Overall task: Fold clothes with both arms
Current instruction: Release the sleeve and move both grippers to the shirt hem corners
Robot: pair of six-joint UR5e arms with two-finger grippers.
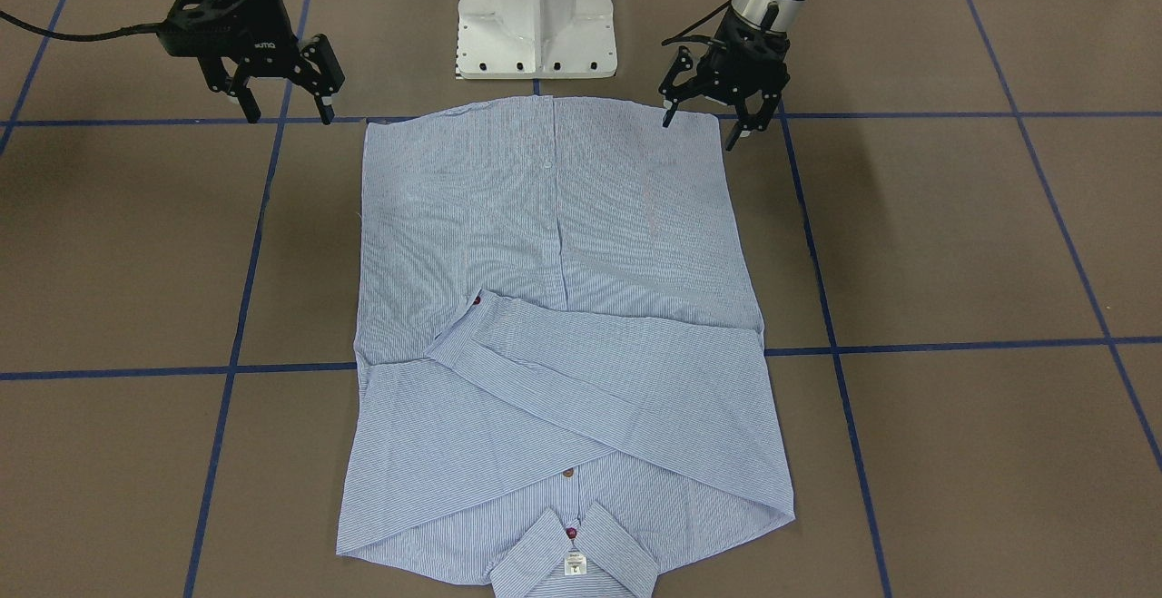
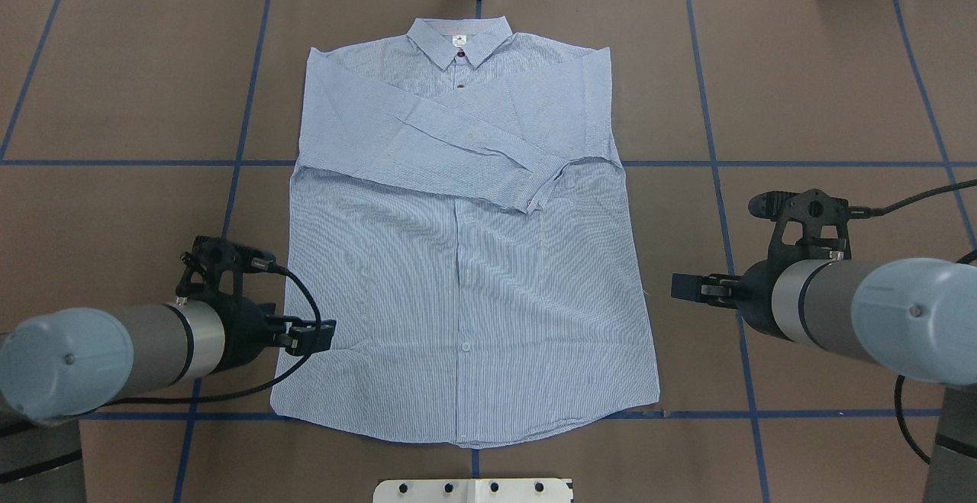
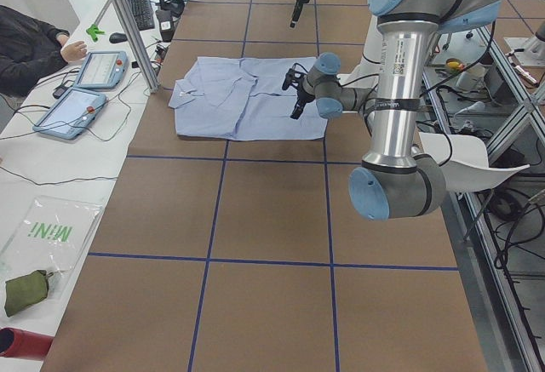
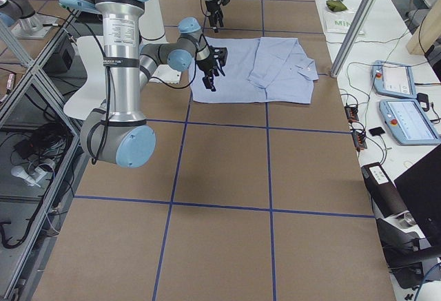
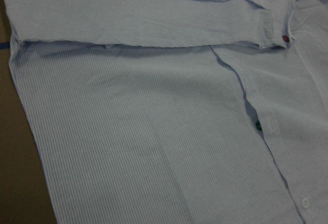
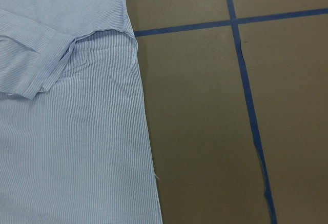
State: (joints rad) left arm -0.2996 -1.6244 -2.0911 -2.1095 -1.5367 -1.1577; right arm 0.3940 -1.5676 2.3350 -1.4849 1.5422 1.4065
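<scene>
The striped blue-and-white shirt (image 1: 554, 326) lies flat, front up, on the brown table, with both sleeves folded across the chest and the collar (image 2: 458, 41) at the far side. It also shows in the left wrist view (image 5: 154, 131) and the right wrist view (image 6: 72, 142). My left gripper (image 1: 701, 129) is open and empty, just above the shirt's hem corner on my left; it also shows in the overhead view (image 2: 313, 335). My right gripper (image 1: 288, 112) is open and empty, off the shirt beyond its other side edge, a gap of bare table between them (image 2: 687, 288).
The white pedestal base (image 1: 536, 13) stands just behind the hem. Blue tape lines (image 1: 953, 346) cross the brown table. A metal post (image 3: 128, 23) and operator tablets (image 3: 81, 104) stand past the collar end, beside a seated person (image 3: 30, 44).
</scene>
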